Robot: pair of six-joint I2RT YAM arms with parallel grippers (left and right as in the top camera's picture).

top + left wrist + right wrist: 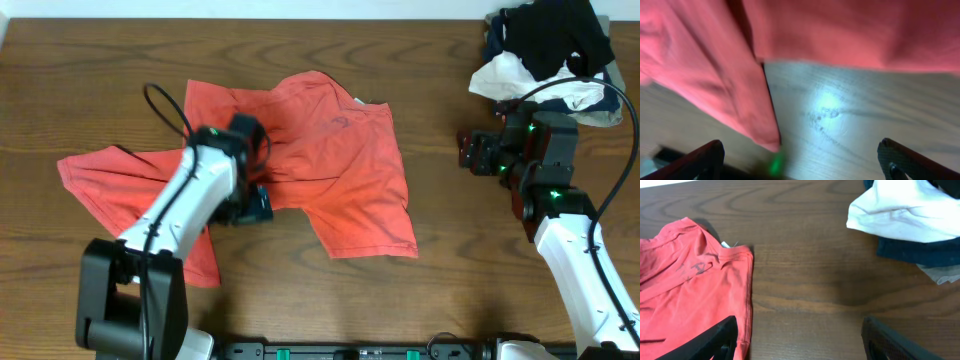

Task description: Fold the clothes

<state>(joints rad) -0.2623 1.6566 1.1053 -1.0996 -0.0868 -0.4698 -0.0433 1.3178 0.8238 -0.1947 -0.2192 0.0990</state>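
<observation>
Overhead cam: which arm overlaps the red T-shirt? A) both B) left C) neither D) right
B: the left gripper is at the lower edge of the red T-shirt, fingers open, while the right gripper is over the bare table near the garment heap.

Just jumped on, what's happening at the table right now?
The red T-shirt lies rumpled and unfolded on the table. The left gripper hangs open over its near edge, holding nothing. The right gripper is open above bare wood between the shirt and the heap of other garments.
</observation>
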